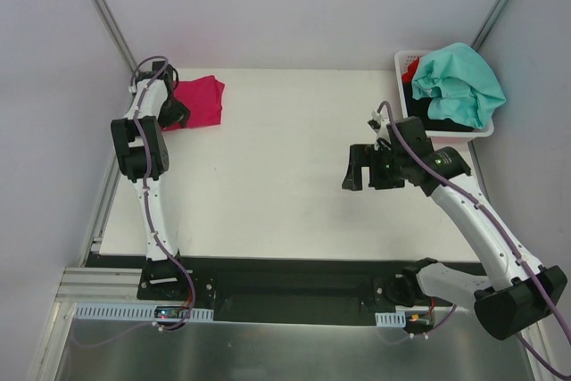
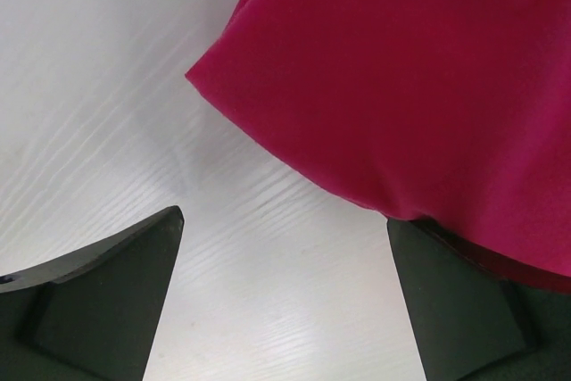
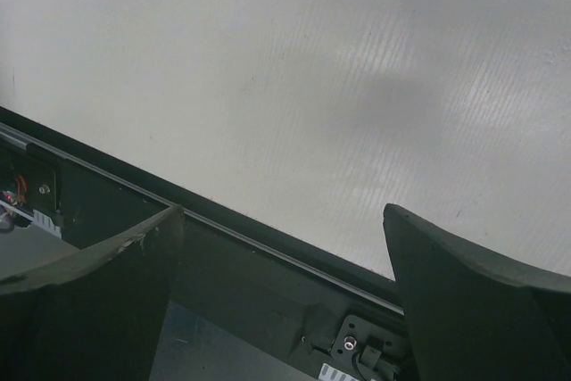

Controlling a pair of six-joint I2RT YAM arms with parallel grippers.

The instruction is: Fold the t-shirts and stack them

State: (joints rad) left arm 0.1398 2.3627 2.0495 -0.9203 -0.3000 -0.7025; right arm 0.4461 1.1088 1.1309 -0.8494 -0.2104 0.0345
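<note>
The right end effector [image 1: 361, 169] hovers over the matte white tabletop [image 1: 268, 185] at middle right. Its black wedge-shaped fingers are spread wide and hold nothing. Farther off at the left, the left end effector [image 1: 175, 111] is also spread wide and empty, one finger against the edge of the folded magenta-pink t-shirt [image 1: 203, 100], a smooth soft cloth. At the far right, a white plastic basket [image 1: 464, 134] holds a crumpled teal-mint t-shirt [image 1: 459, 82] over black cloth [image 1: 435, 120] and red cloth [image 1: 411, 69].

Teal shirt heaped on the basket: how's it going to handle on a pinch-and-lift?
Likely floppy: the teal shirt lies crumpled in soft folds, so it should droop from one pinch point. Probably light, being thin cloth. It sits on black cloth in the white basket, so lifting may drag that along.
</note>
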